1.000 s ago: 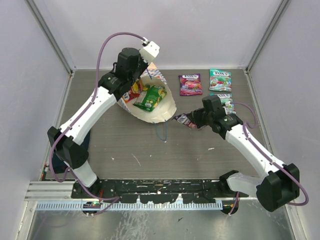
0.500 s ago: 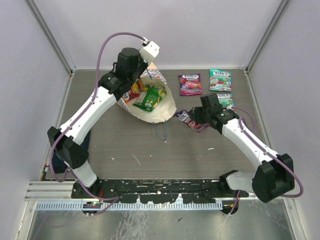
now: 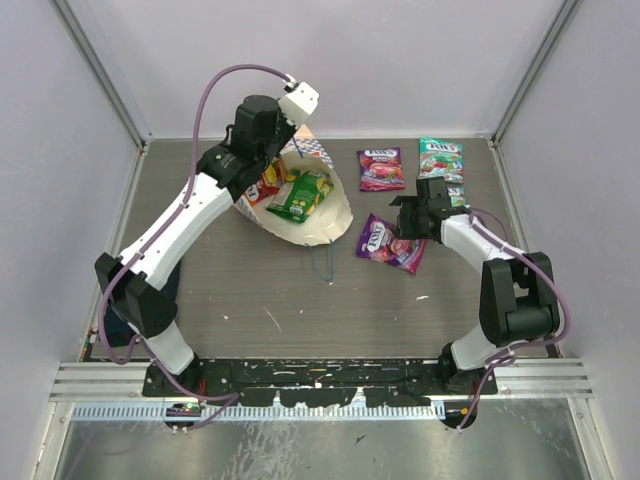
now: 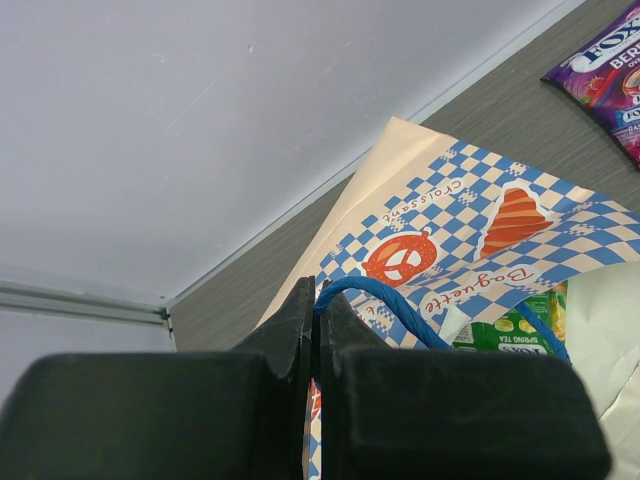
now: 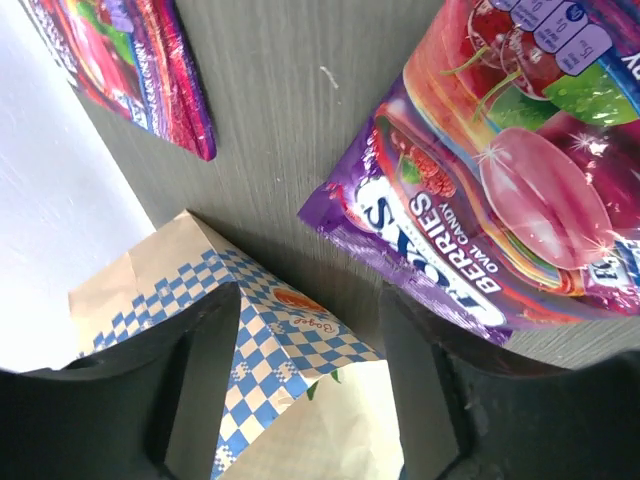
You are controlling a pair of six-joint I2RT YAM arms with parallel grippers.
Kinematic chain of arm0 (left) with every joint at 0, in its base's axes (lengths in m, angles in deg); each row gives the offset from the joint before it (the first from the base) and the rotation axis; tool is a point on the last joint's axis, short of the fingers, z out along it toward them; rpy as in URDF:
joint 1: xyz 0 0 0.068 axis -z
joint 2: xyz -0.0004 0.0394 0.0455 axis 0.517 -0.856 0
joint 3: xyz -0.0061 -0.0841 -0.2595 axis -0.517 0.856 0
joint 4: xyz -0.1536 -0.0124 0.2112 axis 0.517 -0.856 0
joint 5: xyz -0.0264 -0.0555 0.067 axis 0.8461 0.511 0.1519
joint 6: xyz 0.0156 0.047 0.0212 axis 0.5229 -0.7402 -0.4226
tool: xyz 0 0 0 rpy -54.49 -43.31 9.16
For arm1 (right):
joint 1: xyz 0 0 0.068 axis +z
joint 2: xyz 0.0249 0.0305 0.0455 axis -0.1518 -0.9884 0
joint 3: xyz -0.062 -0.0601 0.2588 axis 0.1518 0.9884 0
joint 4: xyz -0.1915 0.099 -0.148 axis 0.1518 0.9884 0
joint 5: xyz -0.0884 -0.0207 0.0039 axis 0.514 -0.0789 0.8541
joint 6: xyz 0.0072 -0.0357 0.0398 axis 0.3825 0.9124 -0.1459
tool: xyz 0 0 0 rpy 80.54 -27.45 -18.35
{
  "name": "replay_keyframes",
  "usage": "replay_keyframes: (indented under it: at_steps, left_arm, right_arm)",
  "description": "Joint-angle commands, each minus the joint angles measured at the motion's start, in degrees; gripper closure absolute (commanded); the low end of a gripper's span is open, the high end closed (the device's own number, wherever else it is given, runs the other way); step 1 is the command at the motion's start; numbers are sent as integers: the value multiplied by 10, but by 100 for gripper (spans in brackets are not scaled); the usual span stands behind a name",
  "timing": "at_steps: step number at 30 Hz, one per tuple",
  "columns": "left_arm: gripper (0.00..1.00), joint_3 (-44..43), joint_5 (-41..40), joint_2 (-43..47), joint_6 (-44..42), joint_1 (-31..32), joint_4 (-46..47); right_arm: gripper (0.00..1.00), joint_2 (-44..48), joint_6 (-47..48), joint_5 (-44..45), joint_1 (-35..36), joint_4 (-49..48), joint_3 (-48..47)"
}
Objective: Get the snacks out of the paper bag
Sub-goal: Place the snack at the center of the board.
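Note:
The paper bag (image 3: 333, 214) lies open at the back left, checker-patterned (image 4: 452, 214), with a green snack packet (image 3: 301, 195) and an orange-red one (image 3: 268, 181) inside. My left gripper (image 3: 287, 146) is shut on the bag's blue cord handle (image 4: 372, 293), holding the mouth up. A purple packet (image 3: 389, 243) lies flat on the table right of the bag. My right gripper (image 3: 404, 222) hovers just beyond it, open, with nothing between its fingers (image 5: 428, 375). In the right wrist view the purple packet (image 5: 490, 190) lies to the right and the bag (image 5: 290, 400) at the lower left.
Another purple packet (image 3: 381, 168) and a teal one (image 3: 440, 158) lie at the back right; a further teal packet (image 3: 456, 196) is partly hidden by the right arm. The bag's second cord handle (image 3: 324, 262) trails on the table. Walls enclose three sides.
The right gripper carried the purple packet away from the bag, opened and let it go onto the table. The left arm and bag have not moved.

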Motion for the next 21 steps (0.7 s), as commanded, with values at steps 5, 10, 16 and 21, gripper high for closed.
replay_keyframes:
  at_steps: [5,10,16,21]
  left_arm:
    - [99,-15,-10,15,-9,-3,37]
    - [97,-22,-8,9,-10,-3,31]
    - [97,-29,-2,5,-9,-3,20]
    - [97,-29,10,10,-3,-3,13]
  right_arm:
    - [27,56,200,42,-1,26,-86]
    - [9,134,320,96,-1,31,-63]
    - [1,193,590,6,-1,-71,5]
    - [0,189,683,-25,-1,-67,29]
